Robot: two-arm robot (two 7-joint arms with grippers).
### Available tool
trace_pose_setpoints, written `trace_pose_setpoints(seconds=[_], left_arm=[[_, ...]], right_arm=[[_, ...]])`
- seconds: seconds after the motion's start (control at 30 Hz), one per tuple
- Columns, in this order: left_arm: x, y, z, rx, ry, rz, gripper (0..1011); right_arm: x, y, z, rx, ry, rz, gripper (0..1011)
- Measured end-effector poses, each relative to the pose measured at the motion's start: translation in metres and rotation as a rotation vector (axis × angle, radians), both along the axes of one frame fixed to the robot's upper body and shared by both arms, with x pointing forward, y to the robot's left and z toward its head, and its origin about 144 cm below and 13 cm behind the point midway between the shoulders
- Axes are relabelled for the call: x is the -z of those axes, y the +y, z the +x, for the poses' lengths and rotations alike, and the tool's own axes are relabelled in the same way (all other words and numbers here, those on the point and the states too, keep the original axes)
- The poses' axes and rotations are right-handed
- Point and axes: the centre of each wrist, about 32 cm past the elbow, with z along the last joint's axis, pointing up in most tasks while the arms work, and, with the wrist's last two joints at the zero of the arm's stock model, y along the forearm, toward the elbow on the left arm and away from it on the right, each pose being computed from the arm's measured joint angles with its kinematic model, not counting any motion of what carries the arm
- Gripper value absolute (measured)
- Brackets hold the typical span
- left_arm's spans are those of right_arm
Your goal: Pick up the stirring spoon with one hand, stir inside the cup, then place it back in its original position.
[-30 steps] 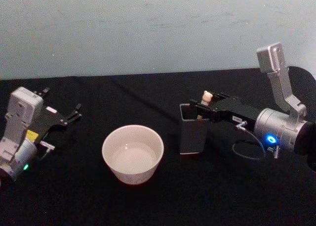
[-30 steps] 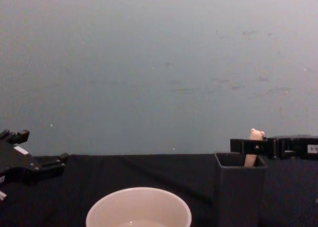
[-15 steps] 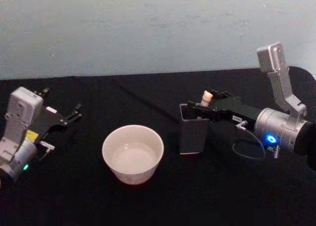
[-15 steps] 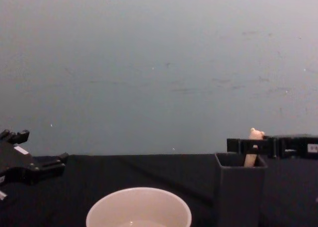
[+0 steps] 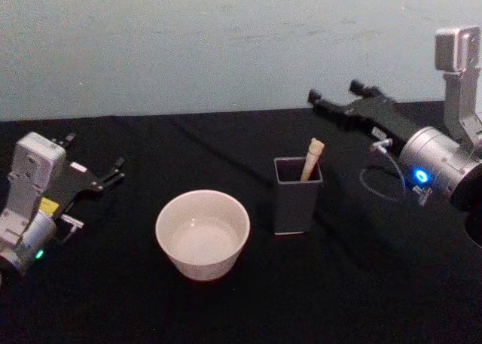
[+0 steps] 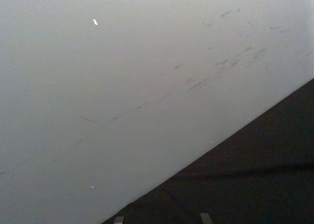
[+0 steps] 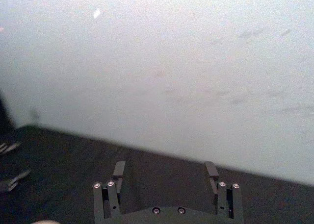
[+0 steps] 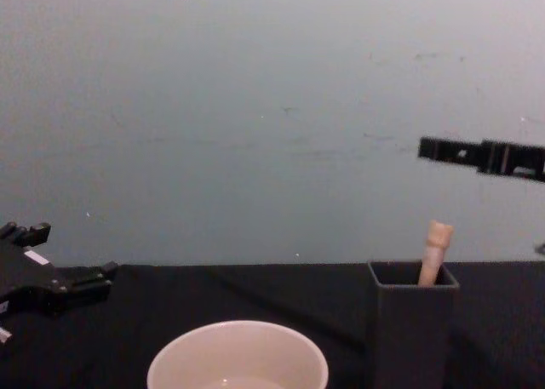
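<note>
We have let go: our right gripper [image 5: 335, 103], open and empty, has risen clear of the spoon [image 5: 310, 159], which stands in the holder [image 5: 297, 201]. Left gripper [image 5: 94, 171] idles open.

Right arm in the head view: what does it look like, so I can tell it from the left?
Silver cylindrical wrist with a glowing blue ring, a thin looped cable, a grey bracket above, and a black two-fingered right claw. The left claw is black too, its wrist bearing a green light and yellow label.
</note>
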Motion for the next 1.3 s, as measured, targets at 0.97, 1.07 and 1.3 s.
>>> trace_pose_setpoints(seconds=[0.97,1.07,1.3], left_arm=[[0.000,0.000,0.000,0.000,0.000,0.000,1001],[0.000,0.000,0.000,0.000,0.000,0.000,1001],[0.000,0.000,0.000,0.000,0.000,0.000,1001]], right_arm=[[0.090,0.008,-0.021,0.342,0.049,-0.275,1002],[0.090,0.008,-0.021,0.342,0.049,-0.275,1002],[0.090,0.008,-0.021,0.341,0.048,-0.275,1002]])
